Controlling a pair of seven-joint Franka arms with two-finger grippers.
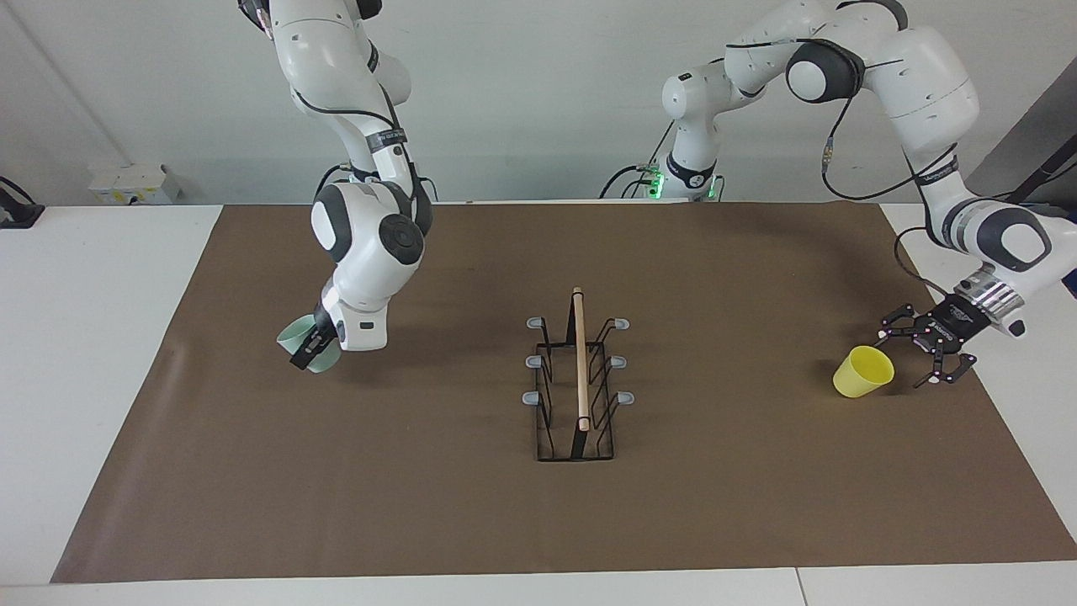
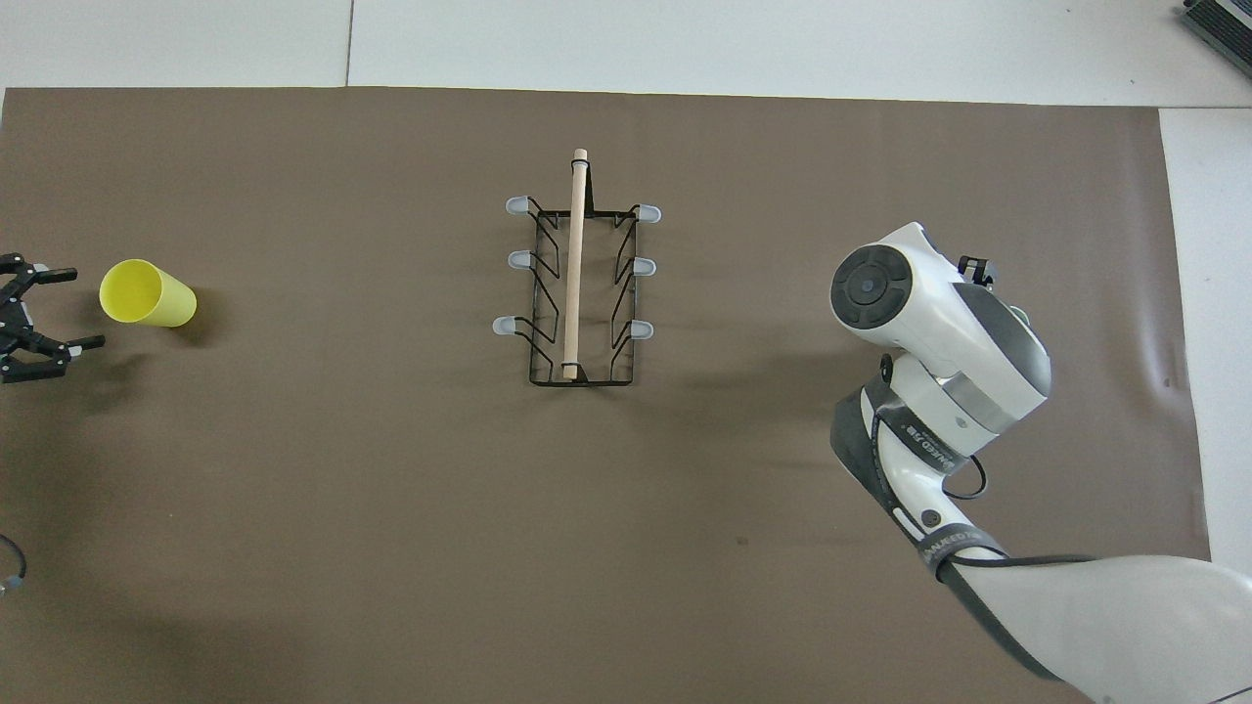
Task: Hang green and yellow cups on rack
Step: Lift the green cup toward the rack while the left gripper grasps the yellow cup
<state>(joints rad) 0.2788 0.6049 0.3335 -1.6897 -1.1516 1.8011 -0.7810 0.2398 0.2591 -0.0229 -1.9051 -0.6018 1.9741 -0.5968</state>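
Observation:
My right gripper [image 1: 306,353] is shut on the pale green cup [image 1: 291,340] and holds it tilted just over the mat at the right arm's end of the table. In the overhead view the right wrist hides that cup. The yellow cup [image 1: 863,371] [image 2: 147,293] stands upright on the mat at the left arm's end. My left gripper [image 1: 927,348] [image 2: 33,318] is open, low beside the yellow cup and not touching it. The black wire rack [image 1: 579,362] [image 2: 575,264], with its wooden rod and grey-tipped prongs, stands at mid table with nothing on it.
A brown mat [image 1: 421,505] covers most of the white table [image 1: 92,337]. A small white box [image 1: 135,183] sits by the wall past the right arm's end.

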